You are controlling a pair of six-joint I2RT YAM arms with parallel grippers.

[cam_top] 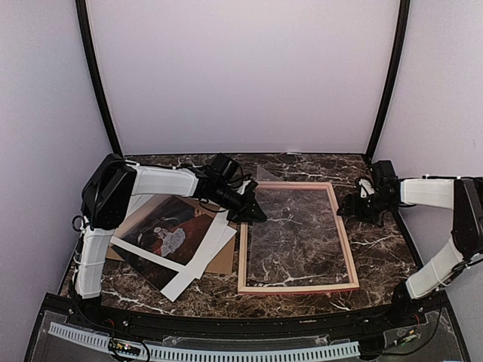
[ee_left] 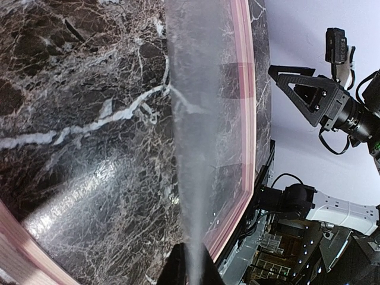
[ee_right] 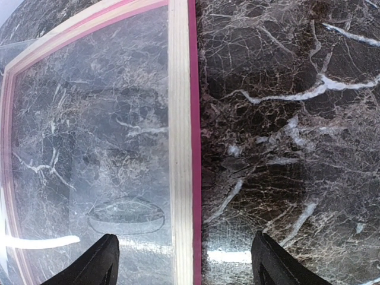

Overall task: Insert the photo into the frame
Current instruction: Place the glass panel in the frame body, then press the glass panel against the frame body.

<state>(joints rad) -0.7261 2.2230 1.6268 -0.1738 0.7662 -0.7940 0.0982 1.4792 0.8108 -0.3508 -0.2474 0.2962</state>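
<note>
The pink frame (cam_top: 298,289) lies flat on the marble table, right of centre. A clear sheet (cam_top: 290,226) lies over it, its far-left part raised. My left gripper (cam_top: 256,215) is shut on that sheet's left edge; in the left wrist view the fingers (ee_left: 172,267) pinch the sheet (ee_left: 196,148), seen edge-on, with the frame rail (ee_left: 249,119) beyond. The photo (cam_top: 170,234) lies face up at the left, untouched. My right gripper (cam_top: 355,207) is open at the frame's right rail; in the right wrist view it (ee_right: 184,237) straddles the rail (ee_right: 181,119).
The photo rests on a white mat (cam_top: 200,260) and a brown cardboard board (cam_top: 224,260), stacked askew at the left. Straight black posts and white walls close in the back and sides. My right arm (ee_left: 332,107) shows in the left wrist view.
</note>
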